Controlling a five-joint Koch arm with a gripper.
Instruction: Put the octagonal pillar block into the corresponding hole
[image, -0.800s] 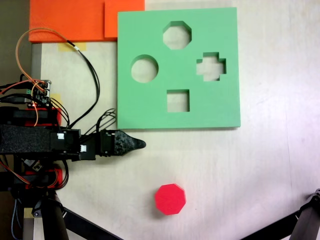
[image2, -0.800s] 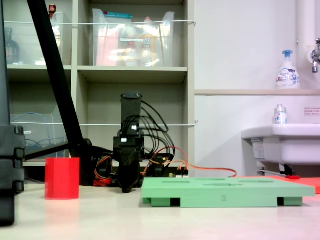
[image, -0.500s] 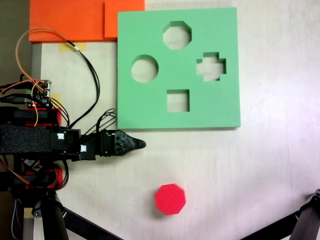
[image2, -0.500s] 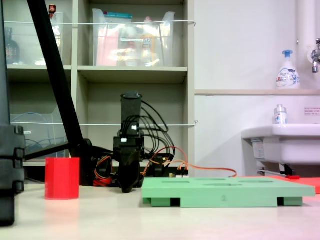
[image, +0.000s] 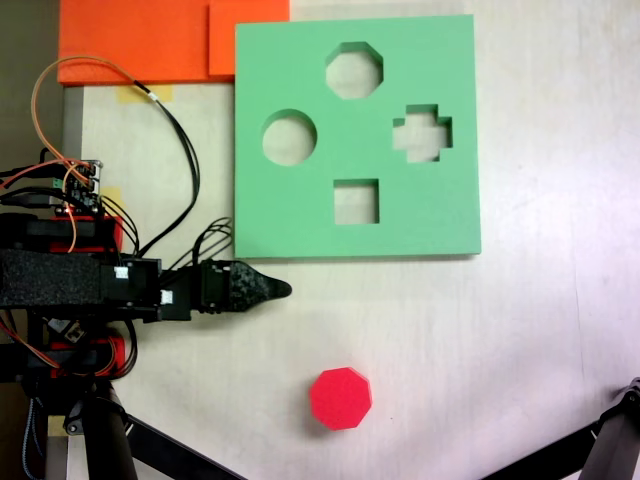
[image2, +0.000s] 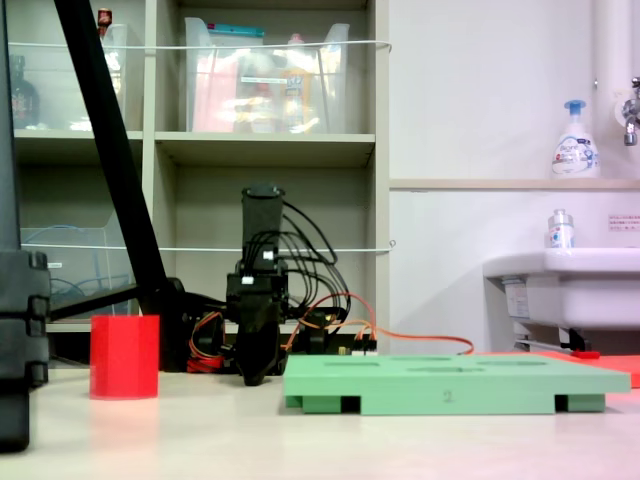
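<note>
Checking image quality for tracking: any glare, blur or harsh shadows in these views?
Top-down fixed view: even light, sharp, soft shadow along the green board; the red block is crisp. Low side fixed view: the table slightly glossy, the gripper dark against clutter.

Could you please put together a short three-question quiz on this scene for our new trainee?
1. True or false: the red octagonal block already sits in the green board.
2. Which cutout lies nearest the board's far edge in the top-down fixed view: A round, B octagonal hole, C square?
3. What does the gripper hold?

Key: 1 false, it stands on the table. 2 B. 3 nothing; it is apart from the block.
</note>
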